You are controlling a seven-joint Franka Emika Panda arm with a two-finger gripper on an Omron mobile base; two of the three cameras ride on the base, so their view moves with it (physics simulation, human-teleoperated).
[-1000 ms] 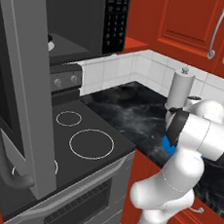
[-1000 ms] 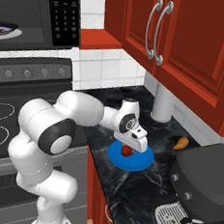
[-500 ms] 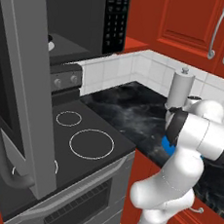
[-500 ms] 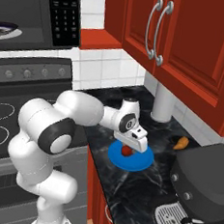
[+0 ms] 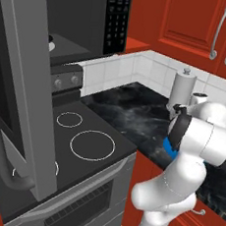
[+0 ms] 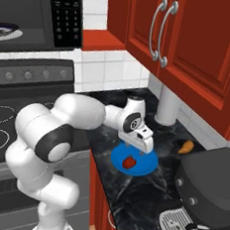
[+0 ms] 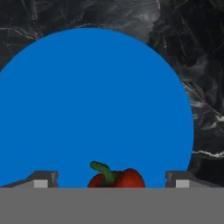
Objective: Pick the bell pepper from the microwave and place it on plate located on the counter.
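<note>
Since a second ago our gripper (image 6: 136,150) has let its fingers spread apart, and the bell pepper (image 6: 129,162) now lies free on the plate (image 6: 149,163).

From the left base view we see the arm covering most of the plate (image 5: 169,146) on the counter (image 5: 130,112).

From the right base view the pepper sits just below the gripper.

In the hand view the bell pepper (image 7: 117,177) rests between our wide-open fingertips (image 7: 41,179), gripped by neither.

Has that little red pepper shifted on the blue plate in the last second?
Yes. The bell pepper has shifted slightly toward the front of the plate, just front-left of its centre in the right base view.
</note>
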